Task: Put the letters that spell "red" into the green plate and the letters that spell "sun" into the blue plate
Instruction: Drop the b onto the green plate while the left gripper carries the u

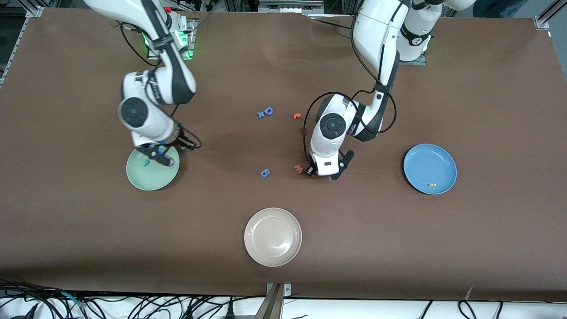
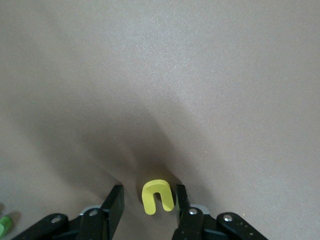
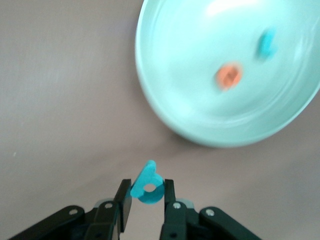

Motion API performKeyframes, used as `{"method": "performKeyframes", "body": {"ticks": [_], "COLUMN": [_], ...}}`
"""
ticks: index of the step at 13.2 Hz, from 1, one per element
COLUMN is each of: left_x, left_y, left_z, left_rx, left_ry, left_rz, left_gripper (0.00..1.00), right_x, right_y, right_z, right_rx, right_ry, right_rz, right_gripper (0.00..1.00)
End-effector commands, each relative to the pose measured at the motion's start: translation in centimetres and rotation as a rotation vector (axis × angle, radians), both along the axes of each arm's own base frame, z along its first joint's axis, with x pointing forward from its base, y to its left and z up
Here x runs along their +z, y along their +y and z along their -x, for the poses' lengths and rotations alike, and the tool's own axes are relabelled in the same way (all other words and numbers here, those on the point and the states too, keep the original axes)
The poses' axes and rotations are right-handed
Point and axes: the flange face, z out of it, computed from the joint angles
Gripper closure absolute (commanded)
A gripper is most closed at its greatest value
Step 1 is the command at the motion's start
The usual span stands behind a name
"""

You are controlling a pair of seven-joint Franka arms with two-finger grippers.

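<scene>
My left gripper [image 1: 323,173] is down at the table beside the pink "w", open around a yellow "u" [image 2: 157,196] that lies flat. One finger [image 2: 180,196] touches the "u"; the other stands a little apart from it. A green piece [image 2: 4,225] shows at the edge of the left wrist view. My right gripper [image 1: 160,157] is over the green plate's [image 1: 153,181] rim, shut on a teal "d" [image 3: 149,186]. In that plate [image 3: 165,100] lie an orange "e" [image 3: 229,76] and a teal "r" [image 3: 267,42]. The blue plate [image 1: 425,159] holds a small yellow letter [image 1: 432,184].
A whitish-beige plate [image 1: 272,248] sits nearest the front camera. Loose letters lie mid-table: a blue "D" [image 1: 268,110], an orange letter [image 1: 297,116], a dark red one [image 1: 304,131], a blue "6" [image 1: 264,173] and the pink "w" [image 1: 298,169].
</scene>
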Motion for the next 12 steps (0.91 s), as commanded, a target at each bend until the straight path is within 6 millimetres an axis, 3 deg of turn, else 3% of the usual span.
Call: {"method": "performKeyframes", "body": {"ticks": [1,4,6,10,11,12], "left_x": [-1.3,-1.5,-1.7,-1.3,-0.3,0.3], "left_y": [-0.3,-0.3,-0.3,0.6,0.8,1.3], "left_z": [-0.5,-0.5,-0.5,-1.5,-2.5,-3.1], "left_rx": [-0.015,-0.015,-0.017,-0.018,-0.036,-0.042], "left_ry": [-0.009,-0.008,-0.006,-0.003,0.001,0.024], "left_rz": [-0.033,-0.034,-0.037,-0.036,-0.03,-0.035], "left_gripper": [0.54,0.62,0.68,0.74,0.76,0.76], "right_x": [-0.5,-1.3,-3.3,-5.6,-5.6,-5.8], "right_y": [-3.5,-5.6,-6.4,-7.7,-7.7,-7.8], "right_z": [-1.5,-3.9,-5.4,-6.4,-6.6,-6.8], "right_rx": [0.069,0.069,0.094,0.113,0.115,0.114], "right_ry": [0.005,-0.019,-0.059,-0.102,-0.106,-0.106], "right_rz": [-0.005,0.014,0.04,0.068,0.071,0.074], "right_gripper": [0.9,0.9,0.89,0.89,0.85,0.51]}}
